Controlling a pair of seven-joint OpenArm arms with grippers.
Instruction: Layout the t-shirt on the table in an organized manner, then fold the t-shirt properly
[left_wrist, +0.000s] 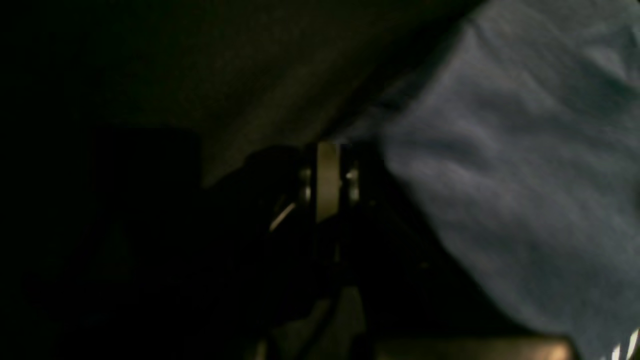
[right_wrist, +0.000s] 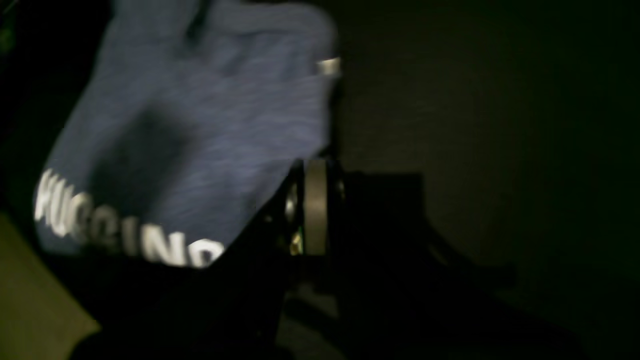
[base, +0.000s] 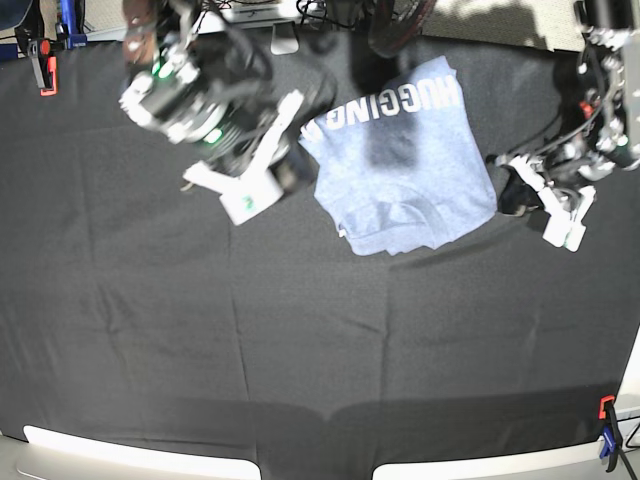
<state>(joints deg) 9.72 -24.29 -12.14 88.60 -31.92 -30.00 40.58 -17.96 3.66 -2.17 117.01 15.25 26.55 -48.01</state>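
The blue-grey t-shirt lies bunched in a rough rectangle at the far middle of the black-clothed table, its white lettering along the far edge. My right gripper sits at the shirt's left edge. In the right wrist view its jaws are shut where the fabric meets them. My left gripper is at the shirt's near right corner. In the left wrist view it is shut, with a taper of cloth running into its tip. Both wrist views are dark and blurred.
Orange clamps hold the cloth at the far left and near right edges. Cables and equipment crowd the table's far edge. White supports show under the near edge.
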